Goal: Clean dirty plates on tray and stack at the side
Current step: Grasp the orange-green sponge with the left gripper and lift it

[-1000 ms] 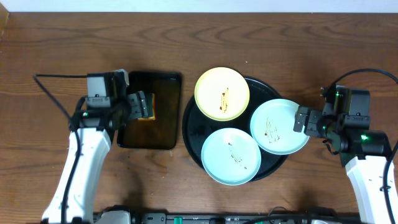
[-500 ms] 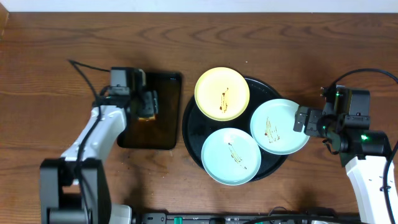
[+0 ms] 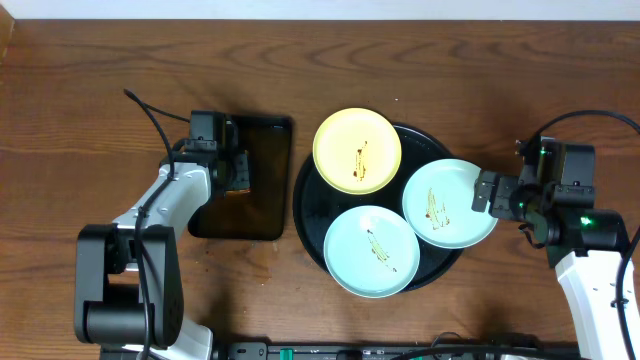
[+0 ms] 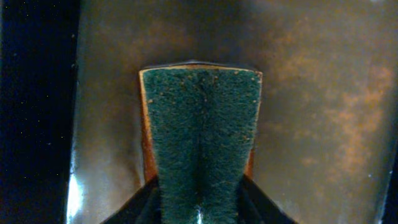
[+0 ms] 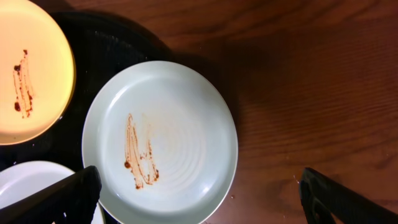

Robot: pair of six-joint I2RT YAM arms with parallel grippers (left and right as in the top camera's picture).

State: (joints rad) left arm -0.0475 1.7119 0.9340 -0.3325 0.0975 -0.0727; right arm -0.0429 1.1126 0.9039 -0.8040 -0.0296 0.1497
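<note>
gripping the sponge [image 4: 199,124] is the step in hand. the left fingers [image 3: 236,170] are closed on it, well left of the round black tray [image 3: 308,215], over a small rectangular tray [image 3: 262,215]. whether the sponge is clear of that small tray cannot be told.

the right fingers [image 3: 487,192] stand wide apart and hold nothing, just off the round tray's right side.

all three plates lie on the round tray. the yellow plate [image 3: 357,150] overhangs its far rim, one mint plate [image 3: 372,250] its near rim, and the other mint plate [image 3: 449,203] its right rim.

recommendation: keep the pinch firm and low, and land the green face flat on a smear. the right fingers should pin that plate's rim, since glazed plates look likely to slide on a glossy tray.

materials: the sponge has a coarse green fibre face and an orange foam edge, and is creased down the middle by the squeeze. the plates are smooth, shallow and round, with brown streaks at their centres. the table [image 3: 100,80] is dark grained wood.
</note>
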